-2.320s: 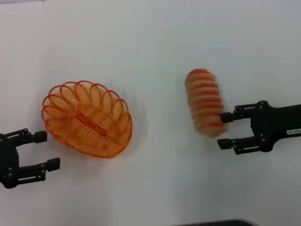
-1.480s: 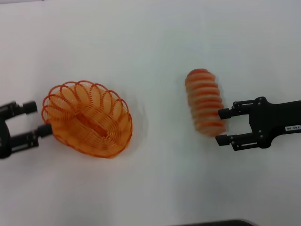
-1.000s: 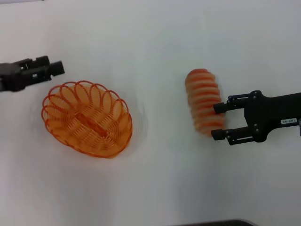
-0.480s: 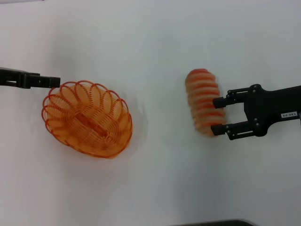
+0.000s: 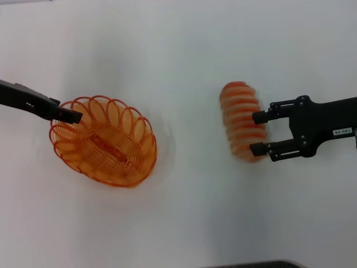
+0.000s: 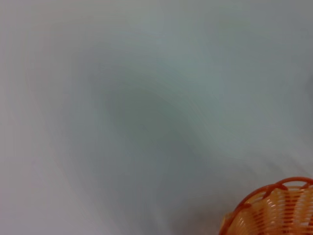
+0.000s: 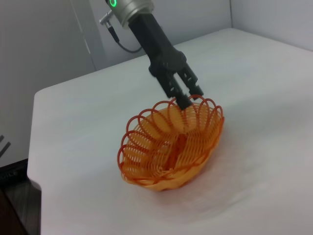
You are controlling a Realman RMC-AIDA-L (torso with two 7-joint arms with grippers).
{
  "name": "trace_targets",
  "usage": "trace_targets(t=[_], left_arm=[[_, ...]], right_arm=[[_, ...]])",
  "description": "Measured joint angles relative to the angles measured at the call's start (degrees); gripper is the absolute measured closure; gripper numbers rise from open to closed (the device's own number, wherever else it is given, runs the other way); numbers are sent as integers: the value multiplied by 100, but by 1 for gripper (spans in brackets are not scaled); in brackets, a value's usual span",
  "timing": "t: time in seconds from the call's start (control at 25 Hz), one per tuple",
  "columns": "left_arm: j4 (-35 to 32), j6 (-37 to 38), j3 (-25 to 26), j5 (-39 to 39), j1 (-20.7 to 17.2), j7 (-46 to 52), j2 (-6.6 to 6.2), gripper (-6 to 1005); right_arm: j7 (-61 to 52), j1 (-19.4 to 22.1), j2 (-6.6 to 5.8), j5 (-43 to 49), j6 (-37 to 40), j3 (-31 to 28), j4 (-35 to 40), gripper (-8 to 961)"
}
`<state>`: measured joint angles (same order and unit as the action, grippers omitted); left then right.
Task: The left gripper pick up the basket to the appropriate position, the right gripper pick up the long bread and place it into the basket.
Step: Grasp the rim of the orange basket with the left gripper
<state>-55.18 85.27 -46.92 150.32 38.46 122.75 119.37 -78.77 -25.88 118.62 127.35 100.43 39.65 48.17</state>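
Basket (image 5: 104, 140) sits flat on the white desk (image 5: 184, 50), not yet lifted, and nothing lies inside it, so both of the task's 2 steps are still open. The left gripper (image 5: 71, 115) is at the basket's far-left rim, tips down at the scalloped loops; in the right wrist view its fingers (image 7: 182, 100) are open at the rim wire, not yet pinching it. The long bread (image 5: 243, 120) lies on the desk well to the right of the basket, apart from it. The right gripper (image 5: 256, 133) is at the bread's right side, fingers spread above the loaf's edge with nothing between them, not yet clamped. Left to do, in my judgement: secure and reposition the basket, close on the bread, carry it over and release it inside.
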Motion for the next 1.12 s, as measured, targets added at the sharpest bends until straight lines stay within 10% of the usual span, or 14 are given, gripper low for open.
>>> trace_targets(t=[0.8,1.12], left_arm=[[-10,-515,-493,426,49,122,160,422],[-126,-376,-477,427,95,424,157,755]], right_arm=[[2,-72,-6,0,-92,-96,0,185],[2,-89,1,0,-95,-151,0,184]])
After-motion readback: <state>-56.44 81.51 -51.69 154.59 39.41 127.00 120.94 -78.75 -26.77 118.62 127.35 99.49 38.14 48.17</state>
